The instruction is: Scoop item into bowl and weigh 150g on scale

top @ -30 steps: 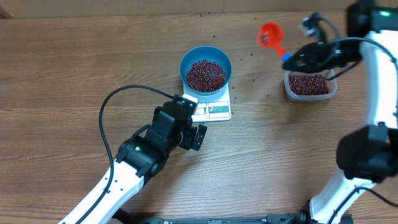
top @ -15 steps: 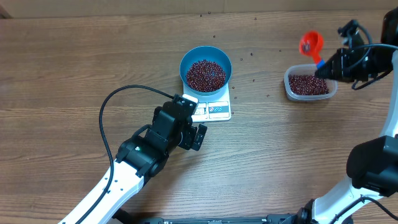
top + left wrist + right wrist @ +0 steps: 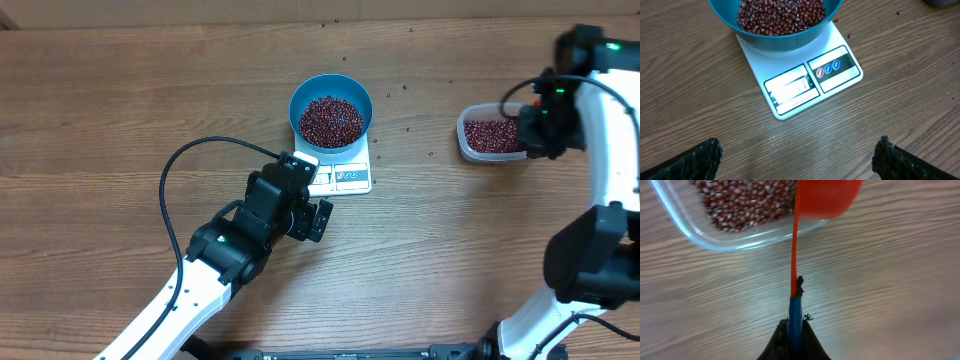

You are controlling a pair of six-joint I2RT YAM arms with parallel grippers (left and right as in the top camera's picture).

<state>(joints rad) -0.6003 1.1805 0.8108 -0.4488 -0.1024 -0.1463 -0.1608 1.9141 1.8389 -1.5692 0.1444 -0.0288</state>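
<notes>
Your left hand stays spread wide and empty, low over the tabletop just short of the scale, exactly as a second ago. On the scale, the bowl with its load of beans has not moved. Farther right stands the clear container, part-filled with more beans. Your right hand, clenched on the red scoop by its handle, has carried it from the air between bowl and container to the container's right end. The cup now hangs at the rim there.
</notes>
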